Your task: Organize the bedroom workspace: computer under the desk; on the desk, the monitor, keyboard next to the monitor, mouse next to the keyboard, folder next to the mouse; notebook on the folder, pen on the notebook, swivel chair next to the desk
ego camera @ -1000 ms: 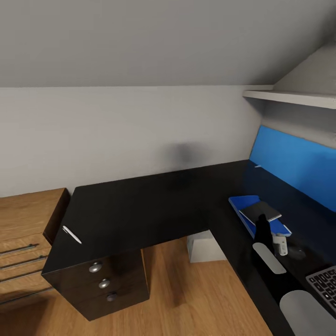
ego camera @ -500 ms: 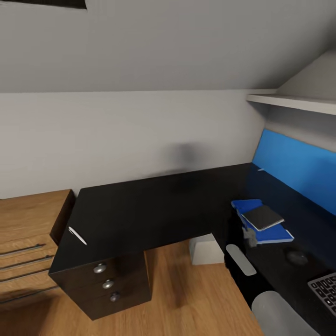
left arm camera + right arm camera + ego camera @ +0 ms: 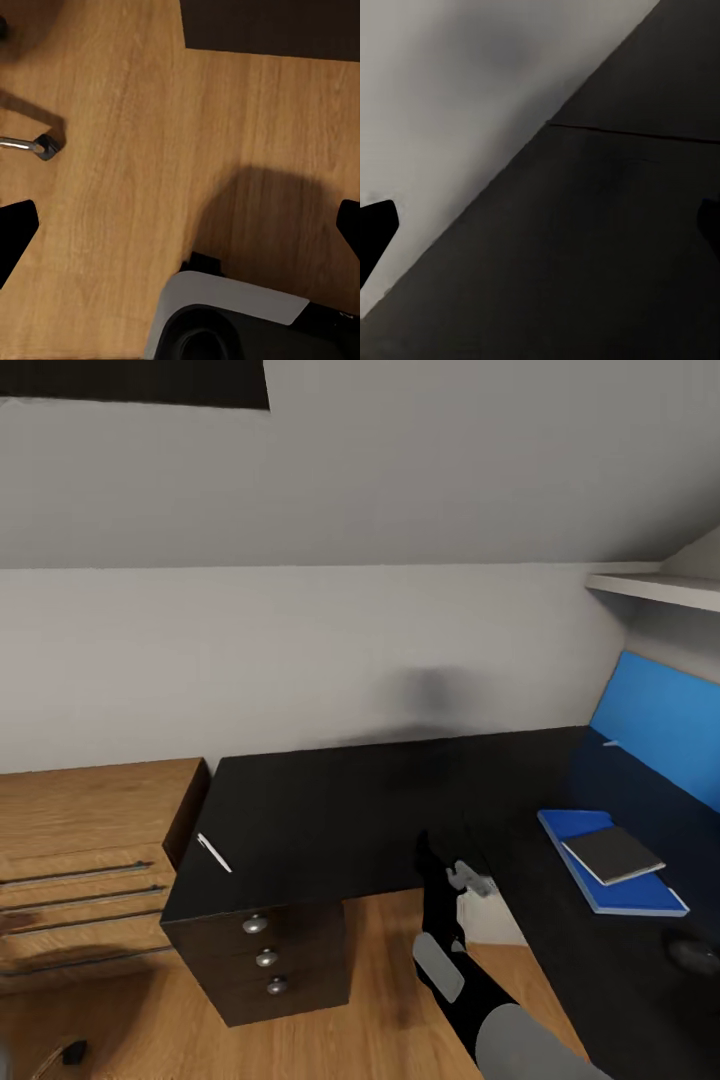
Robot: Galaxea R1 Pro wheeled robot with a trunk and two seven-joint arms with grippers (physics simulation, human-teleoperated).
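Right gripper (image 3: 470,877), jaws spread and empty, is swinging left off the dark notebook (image 3: 612,854) stacked on the bright blue folder (image 3: 610,870), toward the thin white pen (image 3: 213,853) on the black desk's (image 3: 330,810) far-left edge.

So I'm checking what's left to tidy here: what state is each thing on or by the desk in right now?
Folder: flat on the desk.
Notebook: stacked on the folder.
Pen: lying loose near the desk's far corner, apart from the notebook.
Desk drawers: all shut.
Wooden cabinet: drawers shut.
Right gripper: over the desk edge, jaws open, holding nothing.
Left gripper: jaws open, over the floor.
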